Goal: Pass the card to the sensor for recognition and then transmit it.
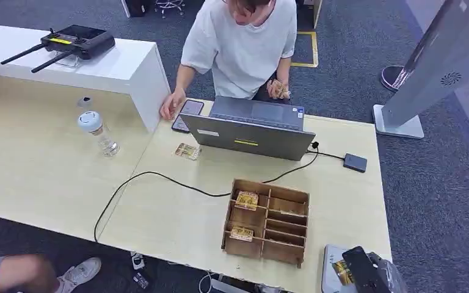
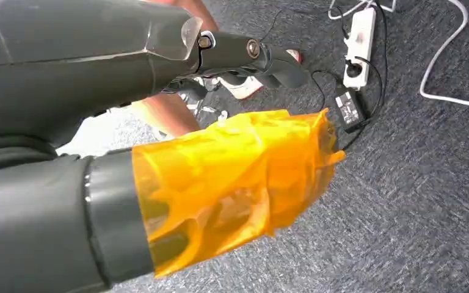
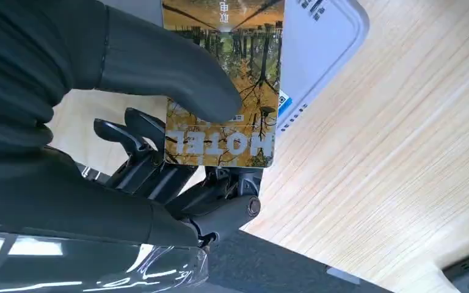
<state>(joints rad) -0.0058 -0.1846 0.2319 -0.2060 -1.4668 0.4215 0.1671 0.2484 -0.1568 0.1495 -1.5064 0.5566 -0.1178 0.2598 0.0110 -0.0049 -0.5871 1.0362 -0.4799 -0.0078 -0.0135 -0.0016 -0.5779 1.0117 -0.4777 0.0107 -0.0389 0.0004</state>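
Note:
My right hand hangs over the table's near right corner and pinches a hotel card with a forest picture. In the right wrist view the thumb presses the card against the darker fingers beneath it. The card sits just over the white-grey sensor pad, which lies flat at the table's corner. My left hand hangs over the carpet, its thumb wrapped in orange film, holding nothing, with the fingers held apart from the thumb.
A wooden divider box with two cards stands left of the sensor. A loose card, a laptop, a black cable and a bottle lie farther off. A person sits behind the laptop, holding cards.

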